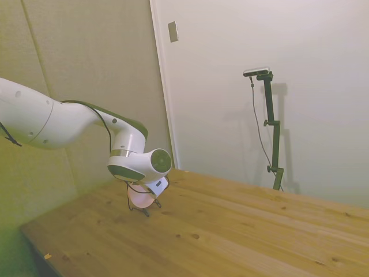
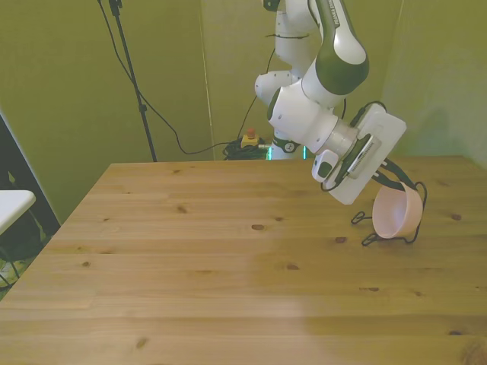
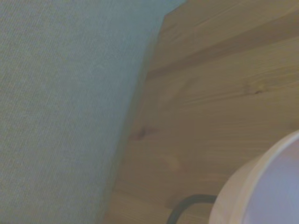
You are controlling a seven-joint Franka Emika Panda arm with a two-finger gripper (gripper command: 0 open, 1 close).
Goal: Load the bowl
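The pale pink bowl (image 2: pixel 396 213) stands on its edge in a small black wire rack (image 2: pixel 368 239) near the front view's right side of the wooden table (image 2: pixel 228 266). My gripper (image 2: pixel 396 181) comes down onto the bowl's upper rim, and its dark fingers look shut on it. In the side view the bowl (image 1: pixel 140 197) hangs just under my white hand, with the rack's wire (image 1: pixel 142 211) below it on the table. The wrist view shows part of the bowl's rim (image 3: pixel 271 186) and a curve of the rack's wire (image 3: pixel 187 203), both blurred.
The rack stands close to a padded wall panel (image 3: pixel 60 116) that runs along the table's edge. By my base behind the table lie cables and a small red-topped device (image 2: pixel 248 140). A white surface (image 2: pixel 11 204) juts in at the front view's left.
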